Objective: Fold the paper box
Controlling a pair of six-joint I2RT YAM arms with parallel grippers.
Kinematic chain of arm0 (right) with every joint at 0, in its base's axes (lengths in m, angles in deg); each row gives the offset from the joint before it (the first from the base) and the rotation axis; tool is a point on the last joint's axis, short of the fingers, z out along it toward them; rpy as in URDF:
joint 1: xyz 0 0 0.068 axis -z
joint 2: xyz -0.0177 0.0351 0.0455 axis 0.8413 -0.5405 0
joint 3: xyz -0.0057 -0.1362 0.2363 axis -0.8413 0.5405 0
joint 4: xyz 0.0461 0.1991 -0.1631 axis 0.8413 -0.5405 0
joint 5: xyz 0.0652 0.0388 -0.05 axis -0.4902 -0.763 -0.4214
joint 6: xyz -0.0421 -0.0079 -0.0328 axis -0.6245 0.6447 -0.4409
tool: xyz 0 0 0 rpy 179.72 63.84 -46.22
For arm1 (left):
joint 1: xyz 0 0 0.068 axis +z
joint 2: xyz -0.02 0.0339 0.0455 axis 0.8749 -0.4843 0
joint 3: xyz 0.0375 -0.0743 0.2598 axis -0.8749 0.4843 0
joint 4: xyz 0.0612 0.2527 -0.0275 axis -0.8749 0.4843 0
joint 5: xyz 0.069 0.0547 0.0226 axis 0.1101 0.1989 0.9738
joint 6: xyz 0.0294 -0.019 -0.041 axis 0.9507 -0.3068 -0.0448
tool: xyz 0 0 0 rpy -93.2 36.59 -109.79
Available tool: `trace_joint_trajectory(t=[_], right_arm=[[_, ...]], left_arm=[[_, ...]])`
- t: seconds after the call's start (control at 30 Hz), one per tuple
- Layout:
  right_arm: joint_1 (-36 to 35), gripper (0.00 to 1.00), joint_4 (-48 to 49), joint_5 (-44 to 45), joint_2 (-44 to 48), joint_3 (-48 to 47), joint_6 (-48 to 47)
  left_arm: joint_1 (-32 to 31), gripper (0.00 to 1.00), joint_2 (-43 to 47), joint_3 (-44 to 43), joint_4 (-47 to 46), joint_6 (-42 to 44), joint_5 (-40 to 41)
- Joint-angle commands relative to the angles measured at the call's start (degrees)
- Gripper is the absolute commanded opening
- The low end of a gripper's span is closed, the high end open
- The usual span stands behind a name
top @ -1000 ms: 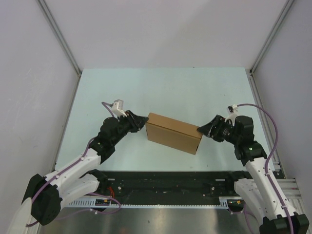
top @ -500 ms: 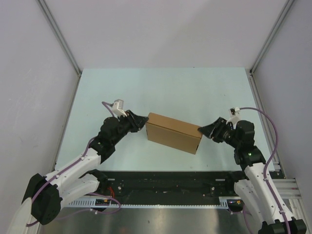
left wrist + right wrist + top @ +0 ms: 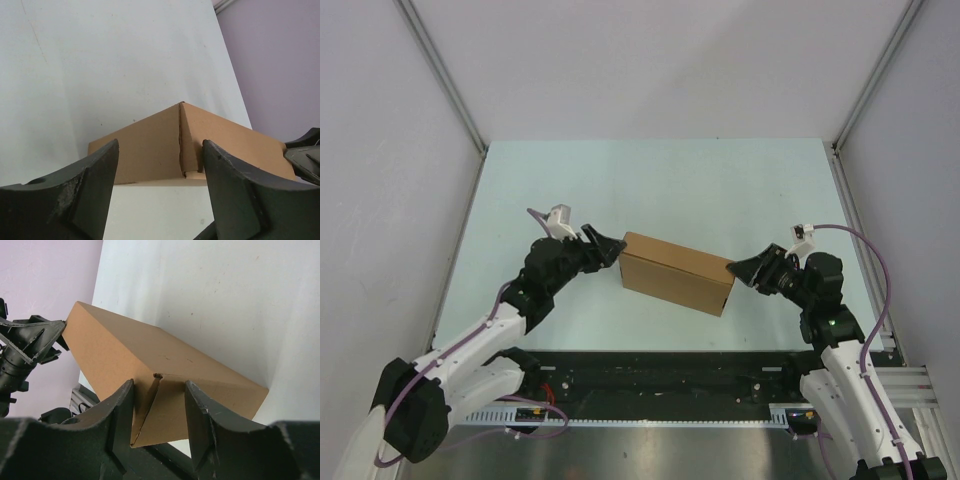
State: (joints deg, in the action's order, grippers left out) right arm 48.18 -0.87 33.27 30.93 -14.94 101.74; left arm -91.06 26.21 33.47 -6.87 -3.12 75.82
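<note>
Overhead, shows the paper box closed up, lying askew at mid table, flanked by the left gripper at one end and the right gripper at the other, likely to steady both ends. From the left wrist, finds jaws spread wide, clear of the near corner. From the right wrist, finds jaws apart, straddling the end-flap seam, seemingly to press it home; contact unclear.
</note>
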Motion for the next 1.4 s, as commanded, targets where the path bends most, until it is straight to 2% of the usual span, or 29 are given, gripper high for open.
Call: trace_joint_trajectory(t=[0.0, 0.13, 0.37, 0.63, 0.9, 1.1, 1.37], right_arm=[[-0.3, 0.21, -8.5, 0.7, -0.3, 2.5, -3.4], [-0.2, 0.21, -8.7, 0.7, -0.2, 2.5, -3.9], [-0.2, 0.21, -8.5, 0.0, -0.4, 2.5, -4.9], [-0.2, 0.22, -8.4, -0.5, -0.6, 2.5, -5.4], [-0.3, 0.22, -8.2, -0.6, -1.1, 2.5, -5.5], [-0.2, 0.22, -8.1, -0.1, -1.2, 2.5, -5.4], [-0.2, 0.26, -8.1, 0.0, -1.1, 2.4, -5.4]], left_arm=[[3.2, 0.73, 0.0, -1.1, 3.8, -0.3, -5.9], [6.4, 0.74, -1.6, -1.4, 1.7, -1.1, -12.1], [10.0, 0.71, -7.6, -0.8, -8.7, -5.4, -26.3], [12.7, 0.71, -13.5, -7.0, -14.6, -5.8, -39.5], [12.7, 0.63, -16.5, -5.2, -16.9, -7.3, -42.6], [13.6, 0.69, -13.0, -3.1, -12.7, -5.9, -43.0], [18.3, 0.73, -6.3, -0.9, -5.3, -4.3, -41.4]])
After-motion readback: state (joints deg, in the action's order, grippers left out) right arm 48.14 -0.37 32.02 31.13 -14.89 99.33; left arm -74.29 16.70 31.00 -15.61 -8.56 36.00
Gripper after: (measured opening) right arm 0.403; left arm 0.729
